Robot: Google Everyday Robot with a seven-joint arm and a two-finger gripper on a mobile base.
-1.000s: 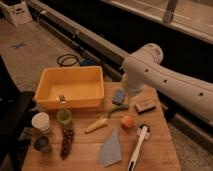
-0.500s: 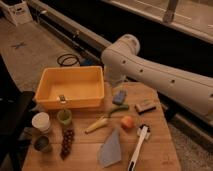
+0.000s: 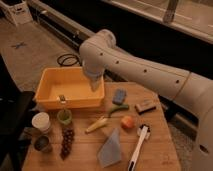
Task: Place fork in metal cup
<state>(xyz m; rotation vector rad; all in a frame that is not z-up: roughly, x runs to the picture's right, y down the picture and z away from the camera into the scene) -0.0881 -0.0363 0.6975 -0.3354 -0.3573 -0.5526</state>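
Note:
The fork [image 3: 62, 99] is a slender utensil with a glinting top that stands upright in the green cup [image 3: 64, 117], just in front of the yellow bin. The metal cup [image 3: 42, 144] is a small dull grey cup at the table's front left, below the white cup [image 3: 41, 121]. My white arm reaches in from the right and bends down. My gripper [image 3: 93, 84] hangs over the right part of the yellow bin [image 3: 50, 95], to the upper right of the fork and apart from it.
On the wooden table lie dark grapes [image 3: 66, 142], a yellow banana-like piece [image 3: 96, 125], a green item [image 3: 119, 108], a blue sponge [image 3: 119, 96], an orange fruit [image 3: 128, 122], a brown block [image 3: 145, 105], a white-handled brush [image 3: 137, 147] and a grey-blue cloth [image 3: 110, 150].
My arm has swung left, from above the blue sponge to over the yellow bin. The things on the table have not moved.

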